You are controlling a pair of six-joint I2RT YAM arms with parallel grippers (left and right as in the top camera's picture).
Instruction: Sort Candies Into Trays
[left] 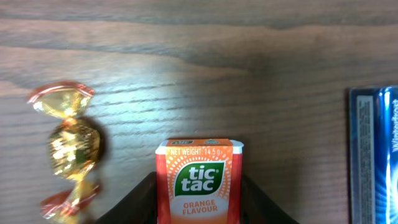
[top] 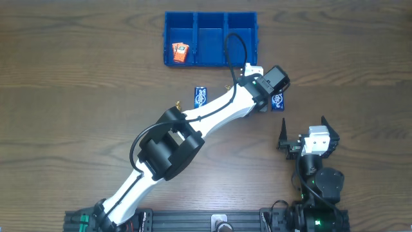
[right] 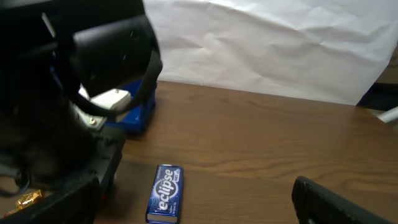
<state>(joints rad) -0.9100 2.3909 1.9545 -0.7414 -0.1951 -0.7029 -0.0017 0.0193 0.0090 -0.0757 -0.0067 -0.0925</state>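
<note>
The blue tray (top: pixel 210 14) has three parts. Orange packs (top: pixel 179 51) lie in its left part. The left gripper (left: pixel 199 198) squeezes an orange candy box (left: pixel 199 171) over the table, between a gold candy (left: pixel 68 149) and a blue mint pack (left: pixel 373 155) that is cut off at the edge. The right gripper (top: pixel 303 127) is spread apart and holds nothing.

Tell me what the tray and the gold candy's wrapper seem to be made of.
Tray: likely hard plastic, smooth blue, with thin moulded walls. Wrapper: probably metallic foil or film, shiny gold, crinkled and twisted at both ends.
</note>
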